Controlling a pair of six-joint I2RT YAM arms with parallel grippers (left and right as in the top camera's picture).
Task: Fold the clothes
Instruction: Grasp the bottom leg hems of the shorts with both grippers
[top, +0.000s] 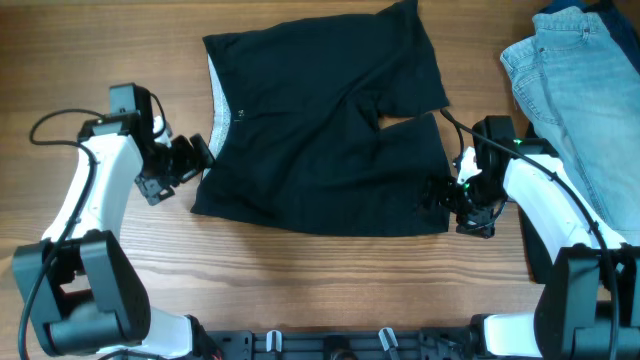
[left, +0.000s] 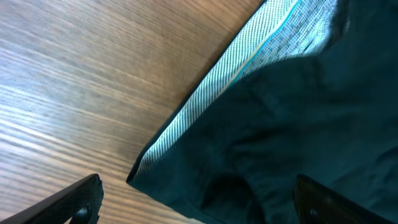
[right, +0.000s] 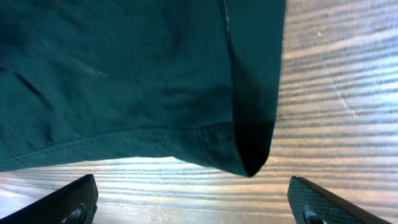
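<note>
Spreading across the table (top: 100, 60), the black shorts (top: 330, 130) lie between your arms. Both claws are released: left claw (top: 195, 160) by the waistband corner (left: 138, 174), right claw (top: 438, 194) by the hem corner (right: 252, 165). Pinch both fabric layers there together before lifting.

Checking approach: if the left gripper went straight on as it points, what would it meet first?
The shorts: their waistband corner lies right ahead of the left gripper, though its height is unclear.
</note>
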